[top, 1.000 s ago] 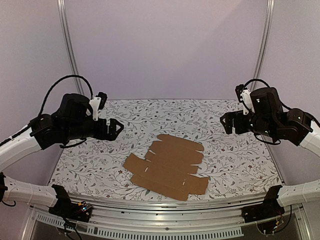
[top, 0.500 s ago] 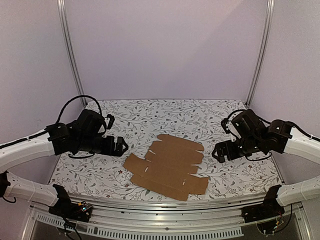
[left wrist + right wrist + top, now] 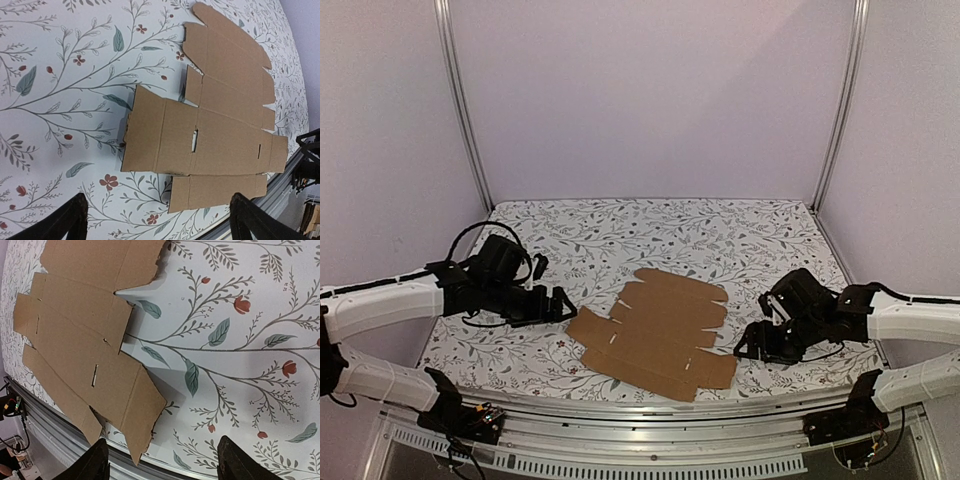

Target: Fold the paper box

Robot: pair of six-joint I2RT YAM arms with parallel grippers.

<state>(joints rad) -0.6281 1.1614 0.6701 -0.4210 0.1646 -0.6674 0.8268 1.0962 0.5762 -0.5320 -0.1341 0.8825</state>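
Observation:
The paper box [image 3: 655, 332] is a flat die-cut sheet of plain brown cardboard with flaps and slits, lying on the floral table near the front middle. It also shows in the left wrist view [image 3: 210, 130] and the right wrist view [image 3: 90, 355]. My left gripper [image 3: 563, 301] is open and empty, low over the table just left of the sheet's left flap. My right gripper [image 3: 748, 342] is open and empty, low just right of the sheet's near right corner. Neither gripper touches the sheet.
The table's metal front rail [image 3: 650, 425] runs close below the sheet's near edge. Lilac walls and two upright aluminium posts [image 3: 460, 100] close the back and sides. Floral tabletop [image 3: 660, 235] lies behind the sheet.
Both arms have come down from raised positions and moved inward toward the sheet, left from the left, right from the right. The sheet has not moved.

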